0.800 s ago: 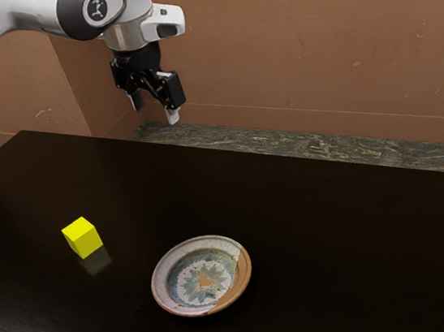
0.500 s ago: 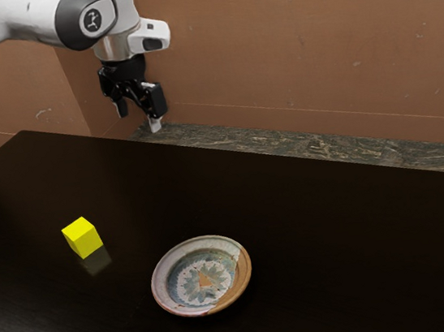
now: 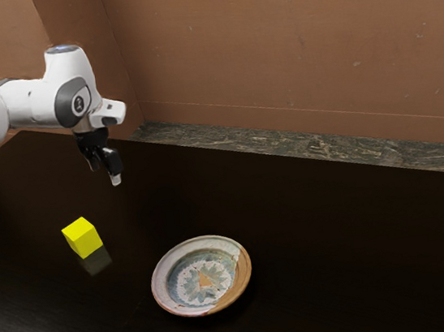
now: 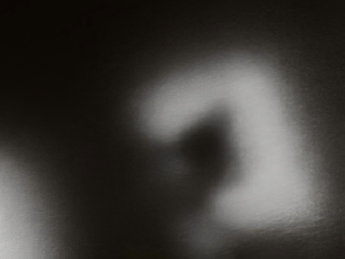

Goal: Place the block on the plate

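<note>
With 12 o'clock at the exterior view's top, the white arm (image 3: 33,102) reaches in from 9 o'clock and bends down at its wrist, leaving the hand (image 3: 105,175) raised over the dark worktop (image 3: 338,241), fingers pointing roughly toward 6 o'clock. The hand is wide, with a gap between its two fingertips and nothing held. A brown wall (image 3: 270,37) and a strip of mottled floor (image 3: 318,147) lie beyond the worktop toward 1 o'clock. In the wrist view, blurred pale patches (image 4: 264,135) show against a dark surface. The round patterned plate (image 3: 201,275) sits toward 5 o'clock from the hand. The yellow block (image 3: 82,238) rests on the worktop at about 7 o'clock from the hand, below it and apart from it; from the block, the plate is at 4 o'clock, well apart.
</note>
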Controlling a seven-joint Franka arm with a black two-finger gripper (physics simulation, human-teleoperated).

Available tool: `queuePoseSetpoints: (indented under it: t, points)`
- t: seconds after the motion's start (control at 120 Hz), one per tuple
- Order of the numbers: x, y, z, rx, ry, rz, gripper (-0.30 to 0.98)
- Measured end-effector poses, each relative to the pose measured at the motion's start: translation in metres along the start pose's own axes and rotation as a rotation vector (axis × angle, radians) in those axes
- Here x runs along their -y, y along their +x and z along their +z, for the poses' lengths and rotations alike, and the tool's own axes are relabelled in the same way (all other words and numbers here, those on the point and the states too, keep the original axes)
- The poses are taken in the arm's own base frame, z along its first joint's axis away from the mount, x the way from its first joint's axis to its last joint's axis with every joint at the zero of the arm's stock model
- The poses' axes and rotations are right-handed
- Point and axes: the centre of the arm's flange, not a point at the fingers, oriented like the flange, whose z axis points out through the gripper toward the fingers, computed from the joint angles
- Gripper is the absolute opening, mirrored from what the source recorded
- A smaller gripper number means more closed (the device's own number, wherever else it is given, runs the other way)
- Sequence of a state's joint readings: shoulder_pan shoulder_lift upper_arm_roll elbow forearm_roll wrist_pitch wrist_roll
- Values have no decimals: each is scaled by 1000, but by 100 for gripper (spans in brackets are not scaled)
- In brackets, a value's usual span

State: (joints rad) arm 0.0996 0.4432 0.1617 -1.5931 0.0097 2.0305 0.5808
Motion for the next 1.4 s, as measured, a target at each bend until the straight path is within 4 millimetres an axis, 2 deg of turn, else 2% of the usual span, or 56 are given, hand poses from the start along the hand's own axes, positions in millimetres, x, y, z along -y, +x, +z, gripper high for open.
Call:
queuePoseSetpoints:
  t: [0.092, 0.175, 0.283, 0.492, 0.608, 0.742, 0.908, 1.208, 1.4]
  points:
    - [24, -19, 31, -21, -29, -16, 69]
    - [42, -39, 51, -36, -40, -29, 69]
    - [43, -47, 78, -43, -50, -1, 69]
    - [42, -57, 102, -64, -44, 65, 69]
    - [46, -62, 105, -78, -38, 86, 69]
    - [46, -60, 100, -101, -26, 119, 69]
    - [38, -71, 106, -103, -40, 144, 69]
    - [29, -72, 104, -123, -34, 192, 69]
    - [20, -79, 112, -125, -52, 200, 69]
